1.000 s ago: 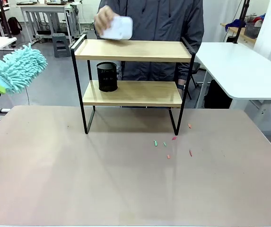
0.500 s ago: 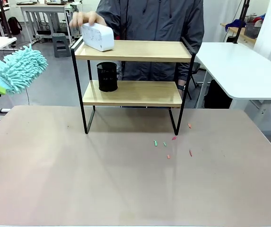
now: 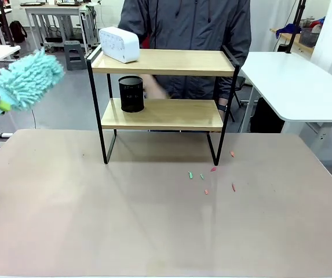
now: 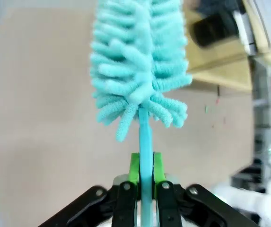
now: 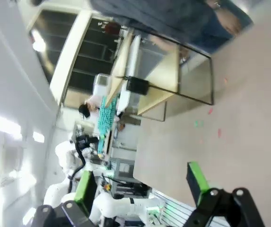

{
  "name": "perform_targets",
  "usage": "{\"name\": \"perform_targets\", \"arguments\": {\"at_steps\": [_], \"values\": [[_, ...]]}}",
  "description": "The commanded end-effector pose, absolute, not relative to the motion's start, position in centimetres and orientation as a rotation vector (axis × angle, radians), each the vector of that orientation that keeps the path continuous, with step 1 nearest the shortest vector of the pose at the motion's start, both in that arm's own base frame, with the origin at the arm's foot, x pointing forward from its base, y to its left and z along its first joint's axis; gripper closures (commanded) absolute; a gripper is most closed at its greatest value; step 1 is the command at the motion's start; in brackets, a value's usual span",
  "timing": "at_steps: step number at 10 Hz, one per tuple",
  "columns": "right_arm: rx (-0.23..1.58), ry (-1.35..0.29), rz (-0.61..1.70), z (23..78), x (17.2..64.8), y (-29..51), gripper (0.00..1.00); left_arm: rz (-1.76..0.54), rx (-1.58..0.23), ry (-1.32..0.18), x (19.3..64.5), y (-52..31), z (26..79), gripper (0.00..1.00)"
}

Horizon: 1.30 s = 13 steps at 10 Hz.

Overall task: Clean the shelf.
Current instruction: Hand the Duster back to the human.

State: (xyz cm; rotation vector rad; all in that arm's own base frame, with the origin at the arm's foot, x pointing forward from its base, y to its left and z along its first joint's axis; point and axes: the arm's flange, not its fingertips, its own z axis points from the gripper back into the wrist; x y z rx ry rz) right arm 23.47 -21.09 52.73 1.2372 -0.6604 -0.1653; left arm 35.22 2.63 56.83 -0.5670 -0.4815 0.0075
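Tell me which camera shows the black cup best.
The front view: the black cup stands sharp and whole on the shelf, lower board. The left wrist view blurs it near the top edge; the right wrist view shows it small and sideways.

One shelf (image 3: 160, 62) with two wooden boards stands on one desk (image 3: 96, 220). It carries one white box (image 3: 119, 44) and one black mesh cup (image 3: 131, 94). There is one teal duster (image 3: 28, 80). Six small scraps (image 3: 190, 175) lie on the desk: two green, four red or orange. One person (image 3: 189, 23) is present, and two grippers: the left gripper (image 4: 144, 168) and the right gripper (image 5: 141, 182).
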Motion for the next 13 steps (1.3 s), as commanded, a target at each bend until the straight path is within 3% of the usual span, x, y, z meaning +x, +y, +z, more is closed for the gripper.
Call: {"name": "perform_targets", "arguments": {"at_steps": [1,2,4,5,7,8,10,11,13], "values": [[1.187,-0.684,0.099,61.6,27.2,-14.8,0.00,-0.257,-0.625,-0.563,34.6,-2.1,61.7,0.88],[1.152,-0.672,0.216,64.3,28.7,-10.2,0.00,-0.377,-0.627,-0.605,33.4,-4.8,63.7,0.88],[1.109,-0.552,0.338,63.4,30.3,-4.5,0.00,-0.404,-0.622,-0.768,30.1,-6.9,65.5,0.88],[1.140,-0.648,0.242,65.2,27.0,-8.4,0.00,-0.480,-0.632,-0.782,28.8,-7.6,65.5,0.88],[1.140,-0.648,0.242,65.2,27.0,-8.4,0.00,-0.667,-0.593,-0.674,27.2,-10.0,64.6,0.88],[1.140,-0.648,0.242,65.2,27.0,-8.4,0.00,-0.485,-0.594,-0.739,28.2,-8.8,67.3,0.88],[1.140,-0.648,0.242,65.2,27.0,-8.4,0.00,-0.485,-0.594,-0.739,28.2,-8.8,67.3,0.88],[1.141,-0.661,0.241,65.2,27.1,-9.2,0.00,-0.544,-0.597,-0.718,27.3,-9.4,66.3,0.88],[1.154,-0.605,0.381,67.4,31.2,-4.9,0.00,-0.928,-0.772,-0.429,25.6,-11.6,66.6,0.88]]}}
